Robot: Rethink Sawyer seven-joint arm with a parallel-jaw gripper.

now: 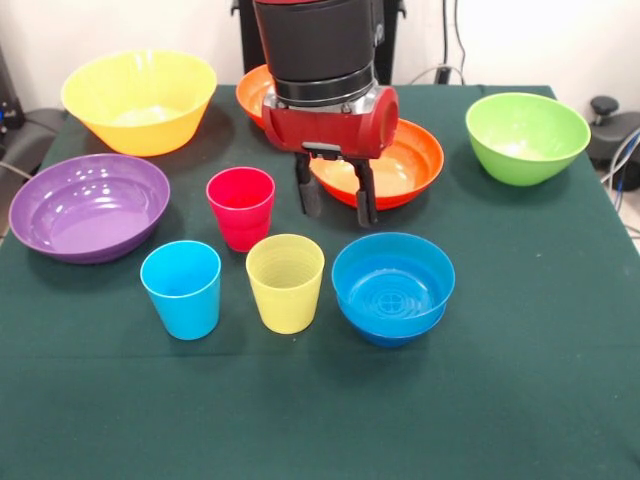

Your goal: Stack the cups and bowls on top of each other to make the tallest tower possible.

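Nearest my front camera stand the light blue cup point(182, 288), the yellow cup point(286, 282) and the two small blue bowls point(393, 287), in a row on the green table point(520, 380). Behind them I see the red cup point(241, 207), upright, just beside the gripper point(337, 200), whose fingers hang parted and hold nothing (one orange bowl point(400, 165) sits behind them, another point(252, 92) further back). I have the purple bowl point(88, 206) and yellow bowl point(139, 100) at left, the lime green bowl point(526, 137) far right. Only the blue bowls are stacked, one in the other.
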